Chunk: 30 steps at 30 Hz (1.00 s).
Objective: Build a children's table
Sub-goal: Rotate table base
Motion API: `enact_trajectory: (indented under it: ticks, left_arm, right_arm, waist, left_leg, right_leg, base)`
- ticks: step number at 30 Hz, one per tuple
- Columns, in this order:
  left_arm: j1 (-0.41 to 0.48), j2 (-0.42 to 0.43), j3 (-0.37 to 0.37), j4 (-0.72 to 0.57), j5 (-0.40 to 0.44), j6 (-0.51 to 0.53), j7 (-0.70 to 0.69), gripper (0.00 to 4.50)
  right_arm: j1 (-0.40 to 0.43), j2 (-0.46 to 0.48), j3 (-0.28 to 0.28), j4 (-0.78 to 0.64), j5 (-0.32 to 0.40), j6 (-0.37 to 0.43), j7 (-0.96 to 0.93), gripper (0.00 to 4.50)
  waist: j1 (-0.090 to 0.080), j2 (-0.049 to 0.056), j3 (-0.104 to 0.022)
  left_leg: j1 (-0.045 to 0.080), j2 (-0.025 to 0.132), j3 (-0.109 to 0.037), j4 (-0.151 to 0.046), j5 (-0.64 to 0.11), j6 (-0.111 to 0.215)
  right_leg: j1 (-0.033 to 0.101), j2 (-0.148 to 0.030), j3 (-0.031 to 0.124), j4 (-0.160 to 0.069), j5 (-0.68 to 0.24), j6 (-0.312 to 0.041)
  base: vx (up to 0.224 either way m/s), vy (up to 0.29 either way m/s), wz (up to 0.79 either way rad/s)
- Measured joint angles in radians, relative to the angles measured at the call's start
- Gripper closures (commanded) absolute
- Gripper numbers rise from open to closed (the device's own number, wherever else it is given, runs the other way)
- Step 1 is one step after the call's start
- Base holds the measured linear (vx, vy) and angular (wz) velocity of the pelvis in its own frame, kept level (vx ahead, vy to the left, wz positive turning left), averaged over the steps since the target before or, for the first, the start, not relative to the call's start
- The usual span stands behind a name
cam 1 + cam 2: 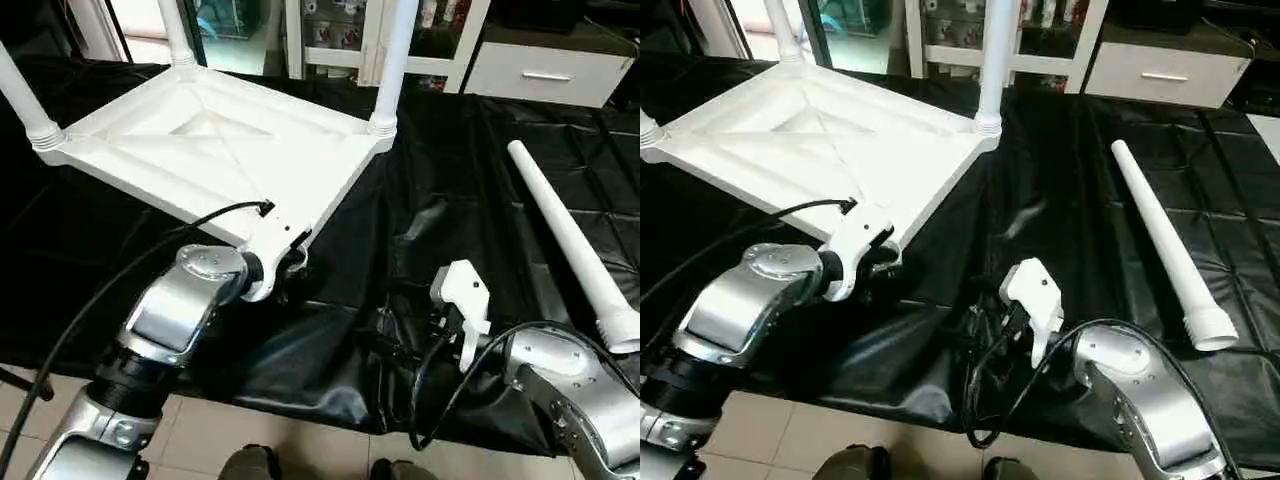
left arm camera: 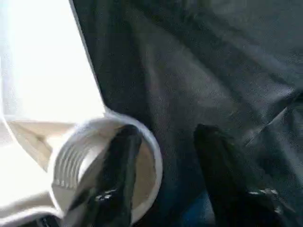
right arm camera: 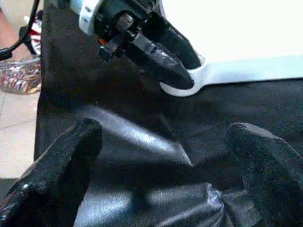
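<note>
Nearest the robot, the right gripper hovers low over the black sheet, its two fingers spread wide and holding nothing. Just beyond, the left gripper is at the near corner socket of the upturned table top: one finger sits inside the threaded socket, the other outside its wall, but they stand apart and do not pinch the rim. That socket has no leg. Three legs already stand in the other corners. The fourth leg lies loose on the sheet to the right, still to be fitted.
</note>
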Motion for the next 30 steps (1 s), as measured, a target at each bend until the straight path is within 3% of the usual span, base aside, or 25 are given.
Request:
enact_trajectory:
  ticks: [4, 8, 13, 15, 16, 18, 22, 26, 28, 29, 30]
  left_arm:
    - [0.012, -0.017, 0.075, -0.079, -0.06, -0.017, 0.0, 2.2]
    - [0.029, -0.016, 0.165, -0.156, -0.112, -0.043, 0.001, 2.2]
    - [0.067, -0.055, 0.223, -0.221, -0.161, -0.081, 0.02, 2.2]
    - [0.123, -0.137, 0.269, -0.229, -0.172, -0.107, 0.089, 2.2]
    - [0.144, -0.172, 0.282, -0.229, -0.173, -0.123, 0.122, 2.2]
    - [0.224, -0.238, 0.281, -0.252, -0.125, -0.177, 0.249, 2.2]
    - [0.269, -0.214, 0.263, -0.251, -0.031, -0.248, 0.35, 2.2]
    - [0.3, -0.276, 0.33, -0.251, -0.011, -0.257, 0.452, 2.2]
    - [0.306, -0.274, 0.328, -0.25, 0.008, -0.278, 0.475, 2.2]
    - [0.308, -0.272, 0.328, -0.25, 0.018, -0.284, 0.494, 2.2]
    - [0.308, -0.271, 0.328, -0.25, 0.023, -0.285, 0.504, 2.2]
  right_arm:
    - [0.001, 0.019, -0.058, -0.012, 0.045, 0.019, -0.027, 0.0]
    - [-0.024, 0.075, -0.128, -0.03, 0.099, 0.077, -0.112, 0.0]
    - [-0.152, 0.083, -0.204, 0.088, -0.023, 0.106, -0.323, 0.0]
    - [-0.172, 0.082, -0.226, 0.126, -0.053, 0.106, -0.376, 0.0]
    - [-0.176, 0.082, -0.232, 0.137, -0.064, 0.106, -0.394, 0.0]
    - [-0.193, 0.127, -0.237, 0.141, -0.089, 0.106, -0.475, 0.0]
    - [-0.207, 0.157, -0.234, 0.132, -0.127, 0.09, -0.54, 0.0]
    - [-0.207, 0.191, -0.201, 0.123, -0.17, 0.057, -0.578, 0.0]
    - [-0.208, 0.22, -0.19, 0.119, -0.171, 0.057, -0.596, 0.0]
    - [-0.208, 0.244, -0.186, 0.118, -0.168, 0.059, -0.608, 0.0]
    - [-0.208, 0.252, -0.183, 0.118, -0.166, 0.061, -0.613, 0.0]
  waist:
    - [-0.001, 0.003, -0.002]
    - [-0.006, 0.015, -0.009]
    - [-0.005, 0.015, -0.014]
    - [-0.005, 0.014, -0.016]
    - [-0.005, 0.012, -0.017]
    - [-0.011, -0.001, -0.02]
    - [-0.023, -0.016, -0.025]
    - [-0.036, -0.027, -0.028]
    - [-0.047, -0.029, -0.028]
    - [-0.06, -0.028, -0.028]
    - [-0.064, -0.029, -0.029]
  left_leg:
    - [0.001, 0.001, 0.0, 0.002, 0.0, 0.0]
    - [0.001, 0.001, 0.0, 0.003, 0.0, 0.0]
    - [0.002, 0.001, 0.0, 0.005, 0.001, -0.001]
    - [0.002, 0.001, 0.002, 0.006, 0.001, -0.001]
    - [0.001, 0.002, 0.001, 0.008, 0.001, 0.0]
    - [0.0, 0.004, 0.003, 0.008, 0.001, 0.0]
    - [0.0, 0.006, 0.003, 0.008, 0.002, -0.001]
    - [0.0, 0.007, 0.001, 0.008, 0.002, -0.003]
    - [0.0, 0.017, -0.005, 0.008, 0.004, -0.005]
    - [0.001, 0.026, -0.015, 0.006, 0.005, -0.008]
    - [0.001, 0.035, -0.02, 0.006, 0.008, -0.013]
  right_leg:
    - [0.001, 0.0, 0.0, 0.0, 0.002, -0.001]
    - [0.001, 0.0, 0.0, 0.001, 0.003, -0.001]
    - [0.002, 0.0, 0.0, 0.001, 0.007, 0.0]
    - [0.002, 0.0, 0.001, 0.001, 0.008, 0.002]
    - [0.002, 0.0, 0.0, 0.001, 0.008, 0.004]
    - [0.001, 0.001, 0.001, 0.0, 0.009, 0.011]
    - [0.0, 0.003, 0.0, 0.0, 0.009, 0.021]
    - [0.0, 0.004, -0.001, -0.001, 0.009, 0.022]
    - [0.007, 0.016, -0.003, -0.011, 0.011, 0.019]
    - [0.015, 0.026, -0.011, -0.018, 0.014, 0.009]
    - [0.016, 0.034, -0.014, -0.012, 0.012, -0.003]
  base:
    - [0.0, 0.0, 0.0]
    - [0.0, 0.0, 0.0]
    - [0.0, 0.0, 0.0]
    - [0.0, 0.0, 0.0]
    - [0.0, 0.0, 0.0]
    - [0.0, 0.0, 0.0]
    - [0.0, 0.0, 0.0]
    - [0.0, 0.0, 0.0]
    - [0.0, 0.0, 0.0]
    - [0.0, 0.0, 0.0]
    - [-0.008, -0.071, 0.04]
